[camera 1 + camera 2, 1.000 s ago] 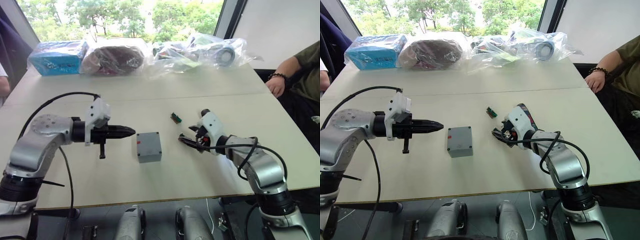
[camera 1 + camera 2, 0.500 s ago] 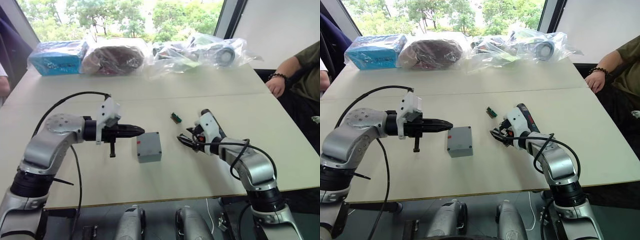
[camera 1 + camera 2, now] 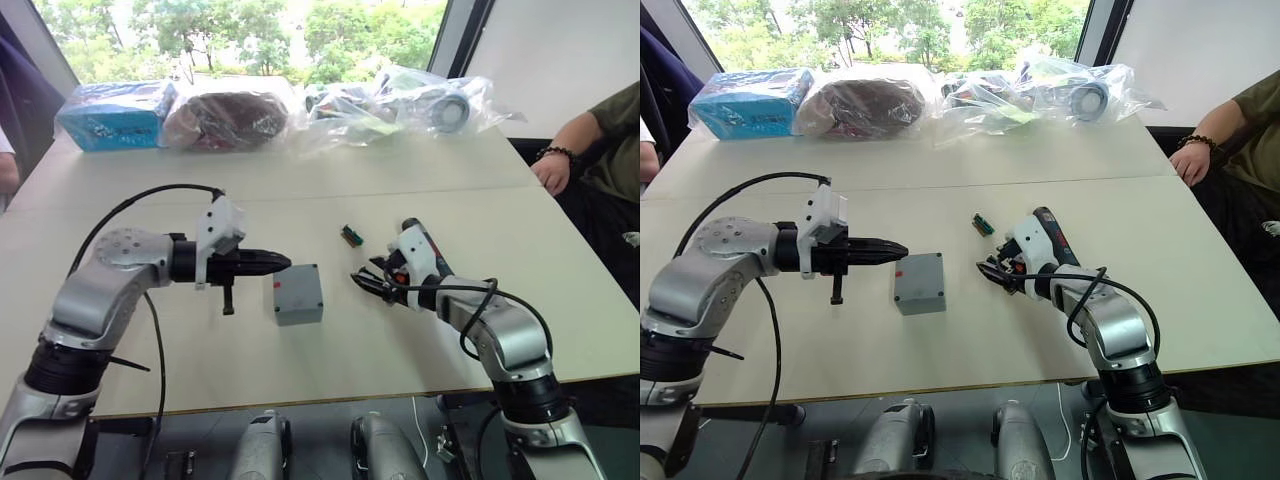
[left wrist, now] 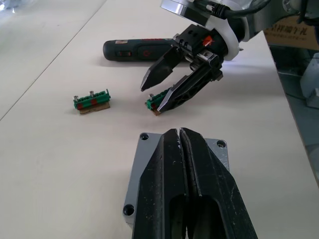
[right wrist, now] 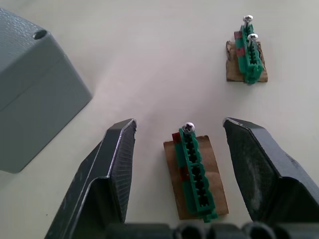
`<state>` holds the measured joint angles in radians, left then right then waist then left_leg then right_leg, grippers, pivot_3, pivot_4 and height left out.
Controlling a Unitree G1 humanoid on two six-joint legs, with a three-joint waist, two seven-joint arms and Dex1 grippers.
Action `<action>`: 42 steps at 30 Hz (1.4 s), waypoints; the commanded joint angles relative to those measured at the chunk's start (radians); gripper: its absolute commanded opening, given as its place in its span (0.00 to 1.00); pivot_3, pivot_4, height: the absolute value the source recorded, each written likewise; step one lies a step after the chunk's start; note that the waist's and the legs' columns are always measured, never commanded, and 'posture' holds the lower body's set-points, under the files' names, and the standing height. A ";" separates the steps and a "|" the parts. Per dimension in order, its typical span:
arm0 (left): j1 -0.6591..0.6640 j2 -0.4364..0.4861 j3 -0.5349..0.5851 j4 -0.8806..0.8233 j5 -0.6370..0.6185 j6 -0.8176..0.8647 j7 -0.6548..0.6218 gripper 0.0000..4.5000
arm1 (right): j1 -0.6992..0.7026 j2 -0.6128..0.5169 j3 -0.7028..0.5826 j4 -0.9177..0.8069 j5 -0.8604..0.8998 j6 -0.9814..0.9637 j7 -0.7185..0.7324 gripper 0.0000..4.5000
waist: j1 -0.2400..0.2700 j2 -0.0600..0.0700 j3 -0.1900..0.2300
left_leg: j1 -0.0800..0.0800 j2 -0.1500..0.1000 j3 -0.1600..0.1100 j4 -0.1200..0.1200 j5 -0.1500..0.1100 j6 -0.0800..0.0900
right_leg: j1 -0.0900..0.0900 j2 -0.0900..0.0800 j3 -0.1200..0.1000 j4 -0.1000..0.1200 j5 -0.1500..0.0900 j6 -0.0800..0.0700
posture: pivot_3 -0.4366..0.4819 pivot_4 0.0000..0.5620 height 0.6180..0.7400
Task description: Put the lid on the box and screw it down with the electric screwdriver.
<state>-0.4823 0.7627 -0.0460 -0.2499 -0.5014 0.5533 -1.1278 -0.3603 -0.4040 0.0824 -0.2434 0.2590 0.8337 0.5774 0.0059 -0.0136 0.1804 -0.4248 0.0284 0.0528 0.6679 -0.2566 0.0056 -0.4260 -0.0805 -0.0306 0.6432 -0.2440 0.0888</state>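
Observation:
The grey box (image 3: 300,303) stands mid-table with the lid (image 4: 142,163) lying on top, screw holes showing at its corners. My left gripper (image 3: 285,264) is shut and empty. It points at the box from the left, with its tip above the lid's left side. My right gripper (image 5: 179,122) is open to the right of the box, its fingers on either side of a small green piece (image 5: 195,172) on a brown card. The electric screwdriver (image 4: 139,48) lies flat on the table just beyond the right gripper.
A second green piece (image 3: 350,236) lies further back on the table. A blue packet (image 3: 115,115) and plastic bags (image 3: 390,105) line the far edge. A person's hand (image 3: 552,170) rests at the right edge, and another person (image 3: 8,170) is at the left.
My left gripper has swung right until its tip reached the box. My right gripper has edged left around the green piece.

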 commanded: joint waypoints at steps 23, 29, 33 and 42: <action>0.010 0.000 0.016 -0.043 -0.014 -0.002 0.024 0.00 | -0.043 0.001 -0.017 0.022 0.031 -0.027 -0.009 0.02 | 0.000 0.000 0.000 | 0.000 0.000 0.000 0.000 0.000 0.000 | 0.000 0.000 0.000 0.000 0.000 0.000 | 0.48 0.27 1.00; 0.021 0.013 0.026 -0.044 -0.012 0.000 0.023 0.00 | -0.078 -0.011 -0.061 -0.017 0.056 0.023 -0.024 0.02 | -0.001 0.000 0.000 | 0.000 0.000 0.000 0.000 0.000 0.000 | 0.000 0.000 0.000 0.000 0.000 0.000 | 0.48 0.27 1.00; 0.039 0.035 0.046 -0.041 -0.013 0.002 0.020 0.00 | -0.103 -0.044 -0.076 -0.075 0.090 0.087 -0.012 0.02 | -0.001 0.000 0.000 | 0.000 0.000 0.000 0.000 0.000 0.000 | 0.000 0.000 0.000 0.000 0.000 0.000 | 0.48 0.27 1.00; 0.066 0.095 0.107 0.020 0.012 -0.022 0.024 0.00 | -0.275 -0.018 0.040 -0.175 0.172 0.245 0.002 0.02 | -0.009 0.000 0.000 | 0.000 0.001 -0.002 0.000 0.000 0.000 | -0.001 0.000 0.000 0.001 0.000 0.000 | 0.48 0.27 1.00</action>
<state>-0.4128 0.8350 0.0208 -0.2316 -0.4924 0.5533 -1.1066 -0.5832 -0.4574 0.0784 -0.3913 0.4168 1.0681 0.5915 -0.0032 -0.0135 0.1804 -0.4248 0.0290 0.0510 0.6677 -0.2566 0.0056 -0.4275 -0.0804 -0.0304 0.6450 -0.2444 0.0882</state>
